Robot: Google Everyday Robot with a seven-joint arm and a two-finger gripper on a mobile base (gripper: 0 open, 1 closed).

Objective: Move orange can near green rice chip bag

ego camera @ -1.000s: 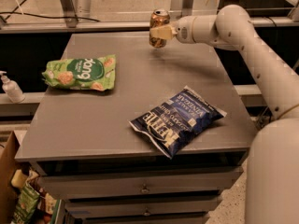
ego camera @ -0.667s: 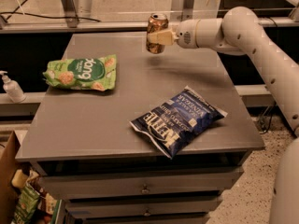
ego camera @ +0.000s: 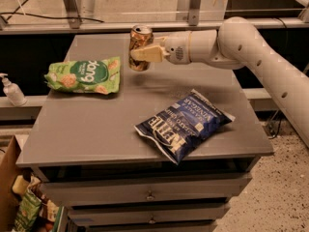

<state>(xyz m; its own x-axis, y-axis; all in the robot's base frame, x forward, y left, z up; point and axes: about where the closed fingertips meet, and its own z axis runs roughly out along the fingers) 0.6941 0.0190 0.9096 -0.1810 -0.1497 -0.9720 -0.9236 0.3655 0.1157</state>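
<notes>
Orange can (ego camera: pixel 141 38): held in the gripper (ego camera: pixel 140 55) at upper centre of the frame, over the far part of the grey table (ego camera: pixel 87 129). One pale finger (ego camera: pixel 147 53) lies across the can's front face, and the jaws are closed onto its sides. The can stands nearly upright with its silvery top showing and appears clear of the tabletop, though contact at its base cannot be confirmed.

Change noted against the earlier frames: the can and gripper have shifted left and lower in the frame. The white arm (ego camera: pixel 251 47) now reaches further across from the right edge. The gap between the can and the green rice chip bag (ego camera: pixel 84 75) has narrowed. The can sits just right of and slightly above the bag's right end, not touching it. Neither bag has moved.

Count:
- One orange can.
- One green rice chip bag, lying flat at left of centre with its logo facing up.
- One dark blue chip bag (ego camera: pixel 183 124), lying flat at lower centre-right near the table's front edge and well apart from the can.
- One pump bottle (ego camera: pixel 10 88), at the left edge and off the table.
- One arm with one gripper.
</notes>
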